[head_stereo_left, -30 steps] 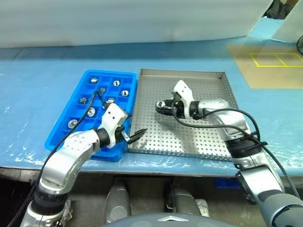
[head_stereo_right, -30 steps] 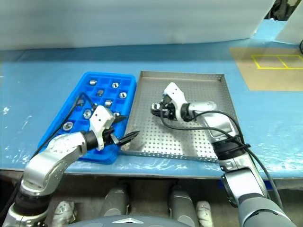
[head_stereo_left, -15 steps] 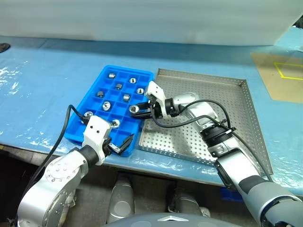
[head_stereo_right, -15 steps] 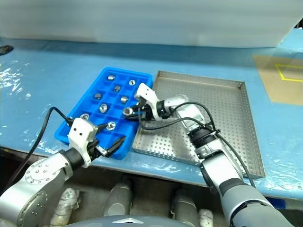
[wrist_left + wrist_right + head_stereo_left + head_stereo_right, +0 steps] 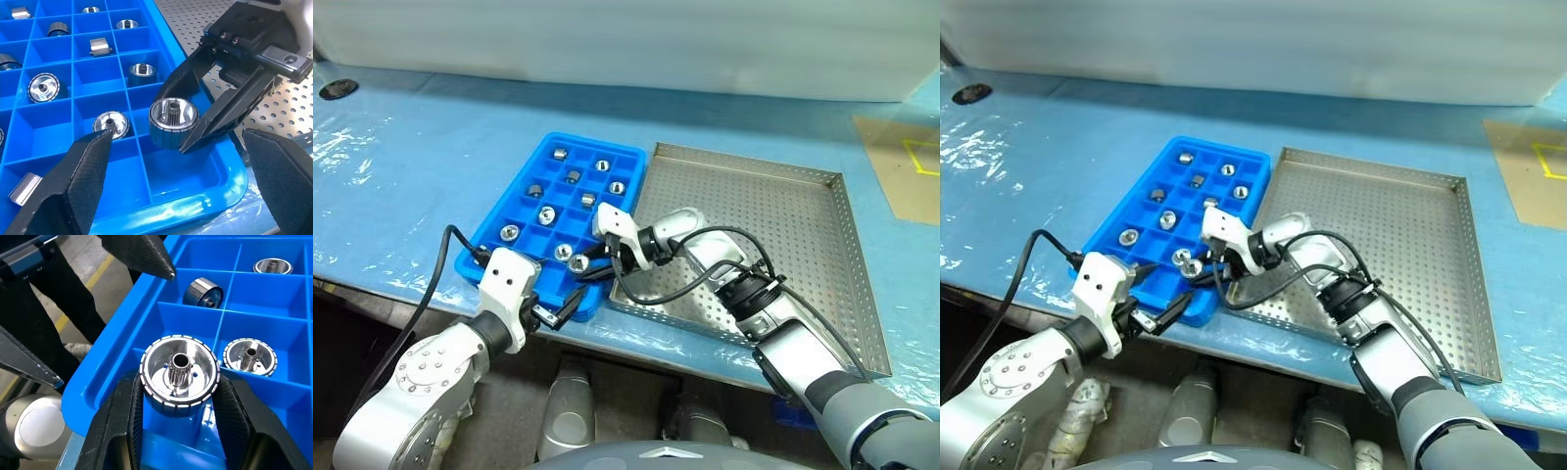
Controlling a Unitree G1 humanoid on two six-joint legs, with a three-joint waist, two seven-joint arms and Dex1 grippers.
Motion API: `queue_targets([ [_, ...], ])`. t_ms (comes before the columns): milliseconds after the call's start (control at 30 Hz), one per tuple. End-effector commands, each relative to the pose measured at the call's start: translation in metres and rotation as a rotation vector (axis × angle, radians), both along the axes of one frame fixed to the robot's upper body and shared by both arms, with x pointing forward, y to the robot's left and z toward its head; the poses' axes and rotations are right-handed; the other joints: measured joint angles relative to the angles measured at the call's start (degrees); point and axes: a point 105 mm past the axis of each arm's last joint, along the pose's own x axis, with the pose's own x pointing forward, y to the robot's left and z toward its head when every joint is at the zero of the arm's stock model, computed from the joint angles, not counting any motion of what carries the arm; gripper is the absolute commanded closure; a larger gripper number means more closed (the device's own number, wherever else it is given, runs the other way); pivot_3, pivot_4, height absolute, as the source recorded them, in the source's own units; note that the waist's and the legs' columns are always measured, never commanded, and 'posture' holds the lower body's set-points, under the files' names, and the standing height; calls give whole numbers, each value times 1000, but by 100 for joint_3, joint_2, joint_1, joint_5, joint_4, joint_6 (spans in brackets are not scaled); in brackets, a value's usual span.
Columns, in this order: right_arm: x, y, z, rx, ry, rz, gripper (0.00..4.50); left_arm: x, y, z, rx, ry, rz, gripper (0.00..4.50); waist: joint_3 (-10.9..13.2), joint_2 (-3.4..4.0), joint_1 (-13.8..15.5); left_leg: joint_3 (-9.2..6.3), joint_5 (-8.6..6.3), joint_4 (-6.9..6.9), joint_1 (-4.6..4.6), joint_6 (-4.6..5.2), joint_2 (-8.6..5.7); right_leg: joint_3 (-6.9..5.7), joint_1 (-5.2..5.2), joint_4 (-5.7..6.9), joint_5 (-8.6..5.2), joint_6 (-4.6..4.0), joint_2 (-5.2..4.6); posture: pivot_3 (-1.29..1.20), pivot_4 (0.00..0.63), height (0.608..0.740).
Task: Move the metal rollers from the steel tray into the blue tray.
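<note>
We hold one of the metal rollers [image 5: 173, 122] pinched between the fingers of our right gripper [image 5: 182, 128], poised over a near-corner compartment of the blue tray [image 5: 481, 258], ready, we judge, to drop it there. Our left gripper [image 5: 570, 305] waits off the tray's near edge, fingers spread and empty, keeping clear. The steel tray [image 5: 847, 250] beside it on the counter [image 5: 401, 166] looks emptied. Our head views give this layout; the right wrist view shows the roller's toothed hub, and the left wrist view the free cell below.
</note>
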Motion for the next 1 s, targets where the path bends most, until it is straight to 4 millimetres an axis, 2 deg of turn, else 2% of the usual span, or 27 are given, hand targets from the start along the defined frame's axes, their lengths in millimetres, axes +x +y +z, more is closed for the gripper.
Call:
queue_targets([
  [33,-9,7,4,9,-39,37,2898,-1,-2,8,2,-29,-22,0,0,0,0,0,0,0,0,0,0,0,0,0,0,0,0,495,150,740],
  [467,-18,19,3,21,-45,70,2898,-2,5,9,28,-24,-14,0,0,0,-11,0,2,0,0,-3,0,1,0,1,0,1,1,491,150,740],
  [1000,-25,17,4,49,-11,90,2898,-2,4,10,18,-23,-30,0,0,0,-25,0,2,0,1,-4,0,1,0,2,-3,6,1,461,150,740],
])
